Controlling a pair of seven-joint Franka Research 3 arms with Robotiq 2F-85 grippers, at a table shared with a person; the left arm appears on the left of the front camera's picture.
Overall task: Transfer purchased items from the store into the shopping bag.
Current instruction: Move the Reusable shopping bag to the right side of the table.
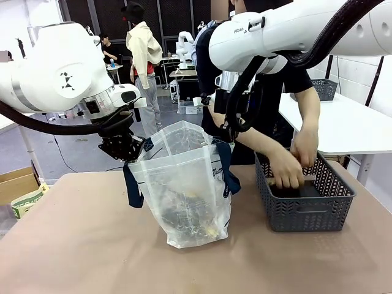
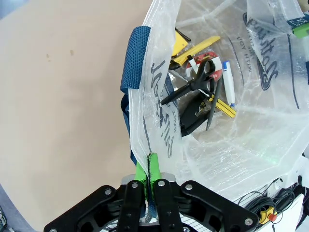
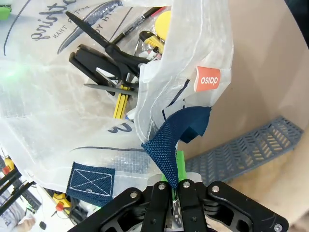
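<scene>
The shopping bag (image 1: 184,190), translucent white with navy handles, stands open in the middle of the brown table. My left gripper (image 1: 127,149) is shut on its left rim and handle, and my right gripper (image 1: 224,130) is shut on its right rim. The left wrist view shows my left gripper (image 2: 148,166) pinching the bag's edge (image 2: 159,130) with the navy strap (image 2: 134,58) above. My right gripper (image 3: 175,166) pinches the other navy strap (image 3: 171,140). Inside the bag lie black scissors (image 2: 193,84), yellow-handled tools (image 3: 119,104) and a pen (image 2: 229,84).
To the right of the bag stands a dark grey lattice basket (image 1: 306,211), with both of the person's hands (image 1: 293,166) reaching into it. A white table (image 1: 349,125) with another basket (image 1: 324,89) is behind it. A cardboard box (image 1: 15,180) sits off the table's left edge.
</scene>
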